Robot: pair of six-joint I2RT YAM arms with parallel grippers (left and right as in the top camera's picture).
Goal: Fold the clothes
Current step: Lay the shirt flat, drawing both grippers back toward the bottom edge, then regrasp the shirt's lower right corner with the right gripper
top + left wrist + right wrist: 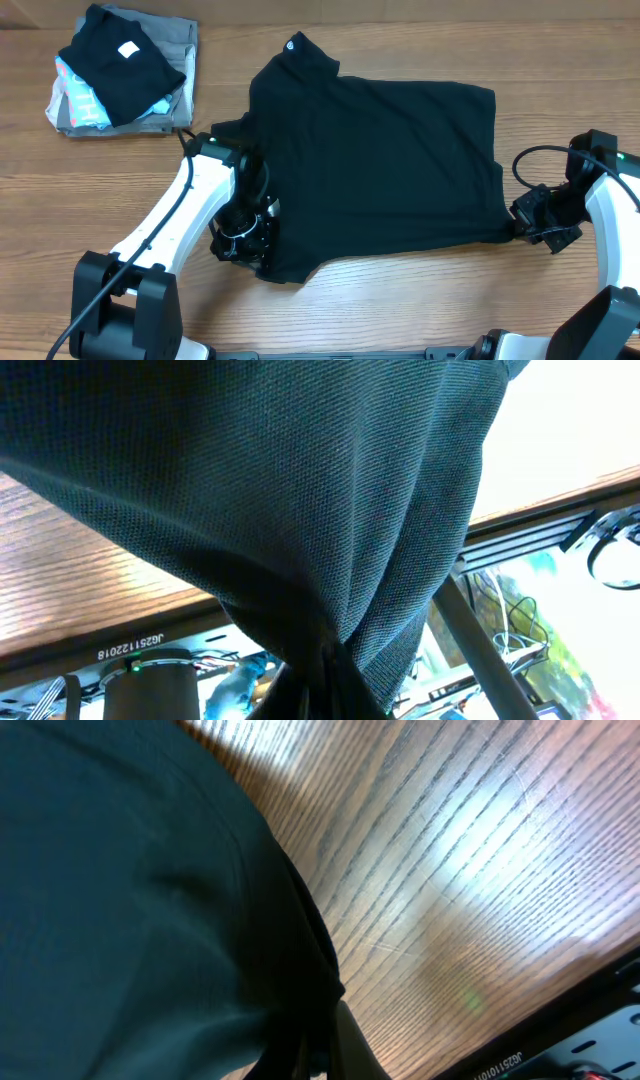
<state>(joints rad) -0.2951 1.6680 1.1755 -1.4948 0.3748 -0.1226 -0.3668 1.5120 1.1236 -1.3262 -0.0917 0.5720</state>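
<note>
The black collared shirt (380,165) lies spread across the middle of the wooden table, sleeve with a small white logo at the far left. My left gripper (262,238) is shut on the shirt's near left edge, with the fabric bunched in its jaws (320,680). My right gripper (520,225) is shut on the shirt's near right corner, where the cloth (150,920) gathers into the jaws (300,1055). The fingertips of both grippers are hidden by fabric.
A stack of folded garments (125,75) sits at the far left: a black piece with a white square label on top of grey and light-blue ones. The table's front edge (100,645) runs close to both grippers.
</note>
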